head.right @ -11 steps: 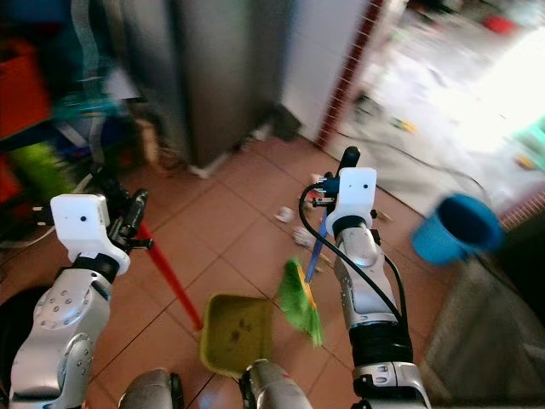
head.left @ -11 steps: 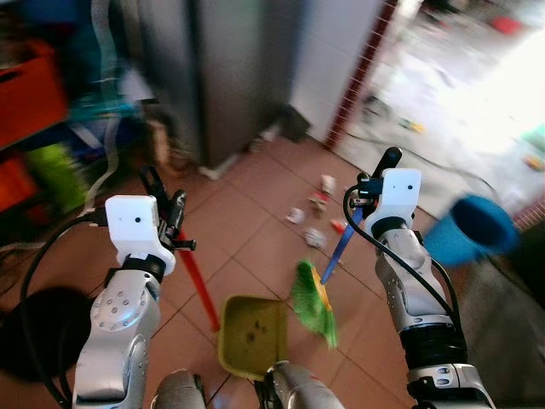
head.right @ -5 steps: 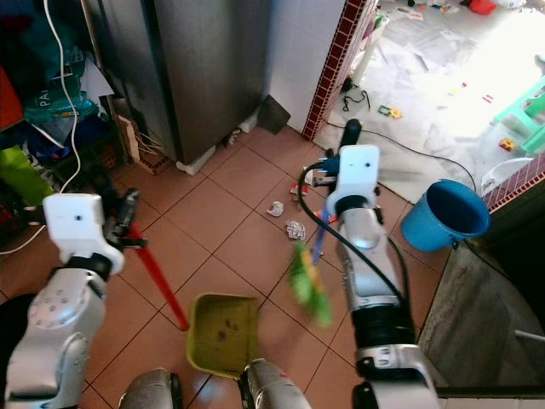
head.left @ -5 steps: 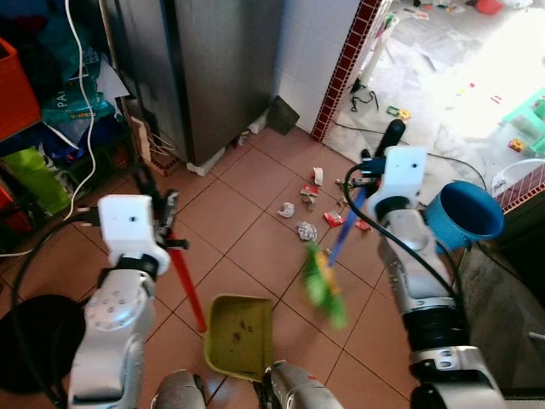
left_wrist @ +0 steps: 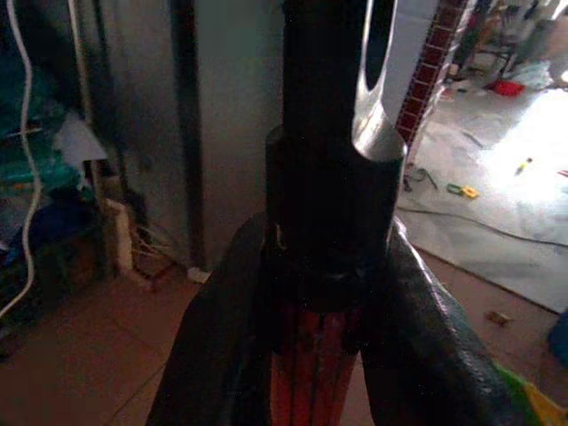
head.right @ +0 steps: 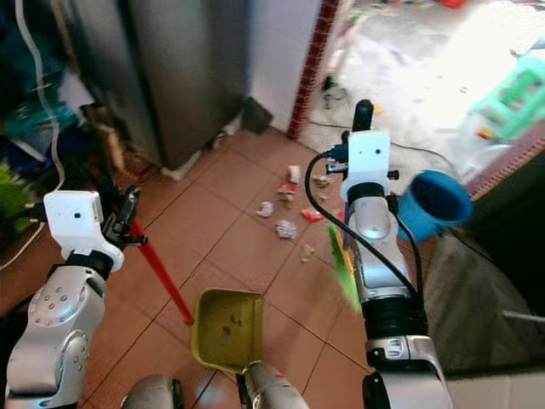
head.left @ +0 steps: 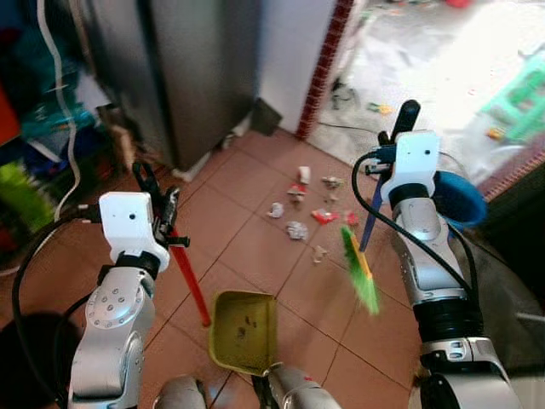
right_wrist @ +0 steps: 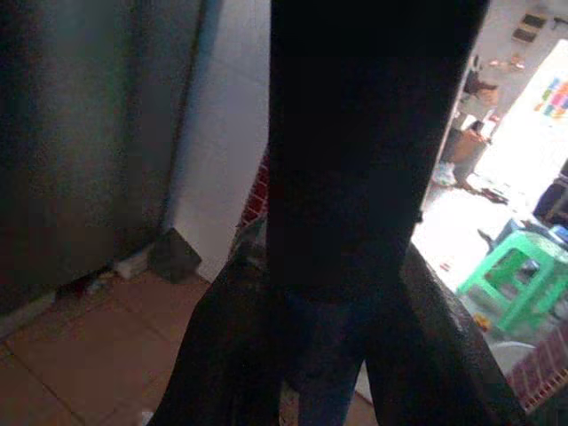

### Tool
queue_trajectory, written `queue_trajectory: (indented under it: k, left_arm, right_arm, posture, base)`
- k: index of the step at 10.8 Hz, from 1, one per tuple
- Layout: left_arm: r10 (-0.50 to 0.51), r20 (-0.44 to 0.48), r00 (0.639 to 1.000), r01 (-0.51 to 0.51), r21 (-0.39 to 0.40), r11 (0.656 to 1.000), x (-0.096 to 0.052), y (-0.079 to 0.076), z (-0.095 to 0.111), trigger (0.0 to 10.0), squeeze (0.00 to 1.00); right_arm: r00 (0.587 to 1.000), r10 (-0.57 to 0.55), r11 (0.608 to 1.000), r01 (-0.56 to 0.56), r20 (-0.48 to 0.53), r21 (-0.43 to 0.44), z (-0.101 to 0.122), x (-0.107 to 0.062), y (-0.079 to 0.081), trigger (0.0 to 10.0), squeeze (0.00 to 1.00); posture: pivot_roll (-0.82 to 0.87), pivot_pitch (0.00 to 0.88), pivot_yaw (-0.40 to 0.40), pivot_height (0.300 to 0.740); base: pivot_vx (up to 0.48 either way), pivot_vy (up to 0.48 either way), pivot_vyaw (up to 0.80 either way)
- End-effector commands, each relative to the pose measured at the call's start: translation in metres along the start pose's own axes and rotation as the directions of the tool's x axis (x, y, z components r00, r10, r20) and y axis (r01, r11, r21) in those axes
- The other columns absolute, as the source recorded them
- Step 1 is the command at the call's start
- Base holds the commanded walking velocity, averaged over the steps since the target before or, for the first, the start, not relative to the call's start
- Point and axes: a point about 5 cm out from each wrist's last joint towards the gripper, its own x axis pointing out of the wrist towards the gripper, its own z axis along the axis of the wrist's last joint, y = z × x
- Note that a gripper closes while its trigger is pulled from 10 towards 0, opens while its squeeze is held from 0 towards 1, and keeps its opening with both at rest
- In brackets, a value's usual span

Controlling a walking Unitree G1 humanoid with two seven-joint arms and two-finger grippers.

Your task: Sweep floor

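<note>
Gripping broom (head.left: 362, 271) in right pincer (head.left: 387, 160), dustpan (head.left: 244, 332) in left pincer (head.left: 157, 204), no readable writing

head stereo: high, downward, shared tiled floor (head.left: 255, 247) | wrists: close along pincers

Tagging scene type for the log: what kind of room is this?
Probably a home kitchen or utility corner: terracotta tiled floor, tall grey fridge-like cabinet, doorway to a bright littered room. The right pincer holds a broom; the left pincer holds a dustpan.
</note>
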Motion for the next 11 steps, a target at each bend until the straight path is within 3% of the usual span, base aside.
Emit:
queue_trajectory:
  k: [1,7,11]
  left_arm:
    - [-0.026,0.056,0.998,0.026,-0.009,1.000,0.000,-0.005,0.010,10.0,0.00]
    - [-0.050,0.073,0.996,0.051,-0.005,0.999,-0.001,-0.008,0.011,10.0,0.00]
    - [-0.070,0.072,0.995,0.070,0.000,0.998,-0.002,-0.010,0.011,10.0,0.00]
  right_arm:
    - [0.999,-0.021,0.999,0.022,0.024,-0.034,0.002,0.001,-0.006,10.0,0.00]
    - [0.999,0.027,0.999,-0.029,-0.046,-0.039,-0.019,-0.010,0.007,10.0,0.00]
    - [0.999,0.016,0.999,-0.018,-0.052,-0.049,-0.021,-0.009,0.006,10.0,0.00]
  posture:
    - [0.09,0.121,-0.102,0.740]
    - [0.10,0.109,-0.105,0.740]
    - [0.10,0.102,-0.101,0.740]
  base:
    - [0.300,0.000,-0.80]
    - [0.368,0.000,-0.11]
    - [0.435,0.000,-0.76]
